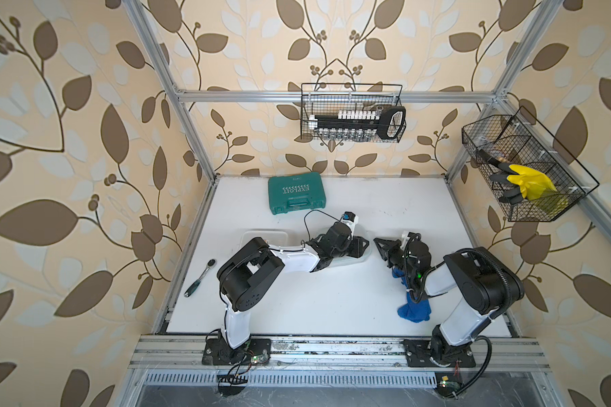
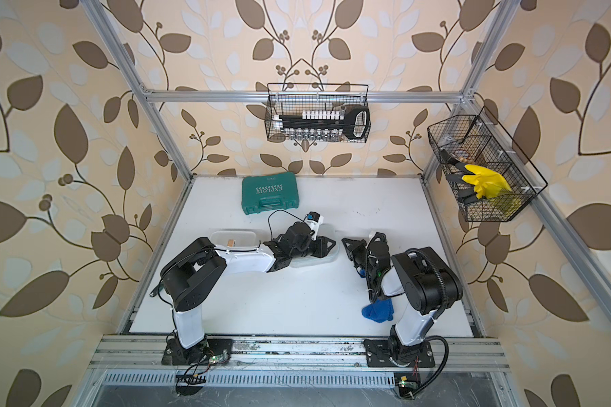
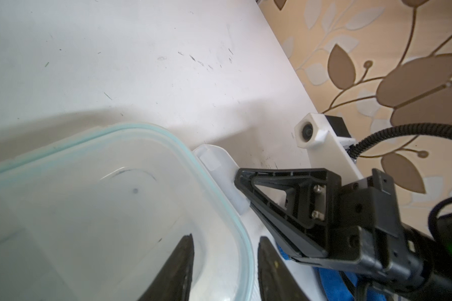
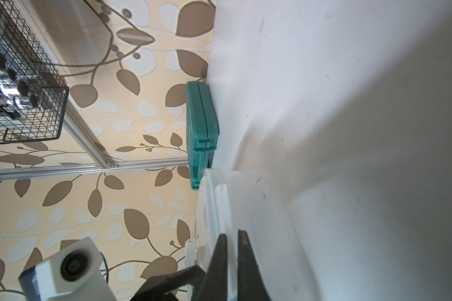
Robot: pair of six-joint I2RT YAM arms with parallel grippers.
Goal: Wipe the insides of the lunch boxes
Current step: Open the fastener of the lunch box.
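**Lot: green-rimmed lunch box, latch stage**

- **Green-rimmed lunch box** (image 3: 167,140): clear tub on the counter (image 1: 332,299). It sits directly under the left end effector (image 3: 226,237) and touches the tip of the right end effector (image 3: 239,182). Whether a lid still covers it cannot be told.
- **Left end effector:** fingers spread astride the box's rim, one within its outline and one outside. Whether they press the wall cannot be told.
- **Right end effector:** fingers pressed together, pinching the white latch flap (image 3: 217,166) on the side of the box.
- **Second lunch box** (image 1: 265,236): well apart from the left end effector, on the side away from the right one. Untouched.
- **Blue cloth** (image 1: 414,310): on the counter behind the right end effector, under that arm. Neither end effector holds it.
- **Teal case** (image 1: 297,193): beyond the left end effector, apart from it.
- **Step in hand (judged):** unlatching the box. No wiping has begun.
- **Next move (judged):** swing the flap outward from the wall while the left end effector steadies the box. The right end effector must then release and reach back for the cloth.
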